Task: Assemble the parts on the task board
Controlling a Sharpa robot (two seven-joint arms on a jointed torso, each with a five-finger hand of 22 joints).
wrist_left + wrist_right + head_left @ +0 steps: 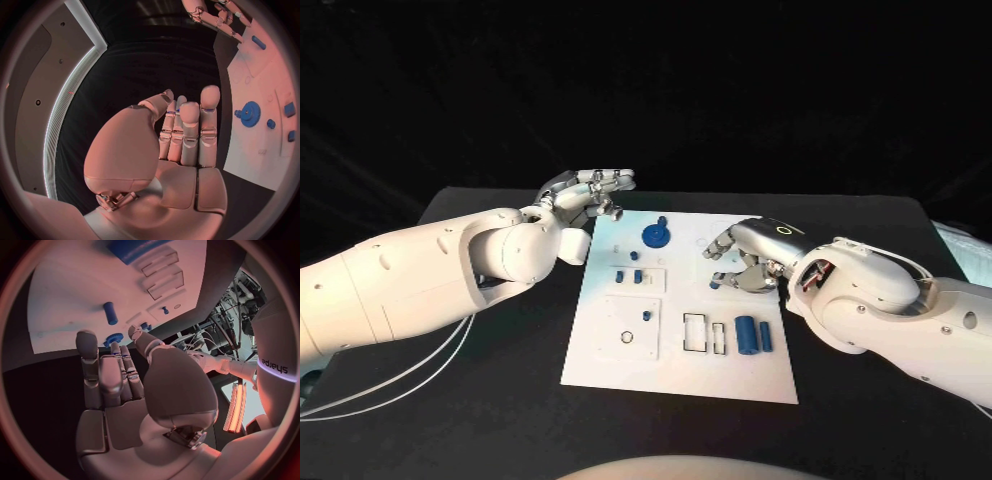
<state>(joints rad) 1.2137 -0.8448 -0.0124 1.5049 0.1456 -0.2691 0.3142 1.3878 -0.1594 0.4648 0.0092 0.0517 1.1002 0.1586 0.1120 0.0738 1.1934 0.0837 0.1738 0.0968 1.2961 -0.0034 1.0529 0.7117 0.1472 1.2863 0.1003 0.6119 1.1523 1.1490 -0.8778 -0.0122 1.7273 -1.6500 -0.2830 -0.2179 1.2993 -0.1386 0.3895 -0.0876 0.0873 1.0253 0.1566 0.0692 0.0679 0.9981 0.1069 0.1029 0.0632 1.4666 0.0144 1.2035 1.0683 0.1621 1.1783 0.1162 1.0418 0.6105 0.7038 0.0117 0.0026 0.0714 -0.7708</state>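
1. Centrally, the task board (pixel 678 372), a flat white rectangular plate with a matte face, lies on the black surface (pixel 488 400); shallow rectangular recesses outlined in dark lines mark its lower half.
2. A blue gear (pixel 658 235), round and toothed with a small hub, lies flat near the board's far edge; the left wrist view shows its toothed rim (pixel 250 114).
3. Two small blue pegs (pixel 629 275) stand side by side in a small pad below the gear.
4. Two blue cylinders (pixel 754 335), smooth and elongated, lie parallel near the board's right edge, beside a dark-framed rectangular slot (pixel 695 332).
5. The left hand (pixel 589 190), silver with glossy metallic segments on a smooth white arm, hovers over the board's far left corner; its fingers (pixel 189 135) are nearly straight, pressed close together, and hold nothing.
6. The right hand (pixel 750 255), of the same silver finish, sits over the board's right edge, fingers (pixel 109 375) lying close together with the thumb apart, grasping nothing visible.
7. Lettering on the white body in the right wrist view reads "sharpa", upside down.
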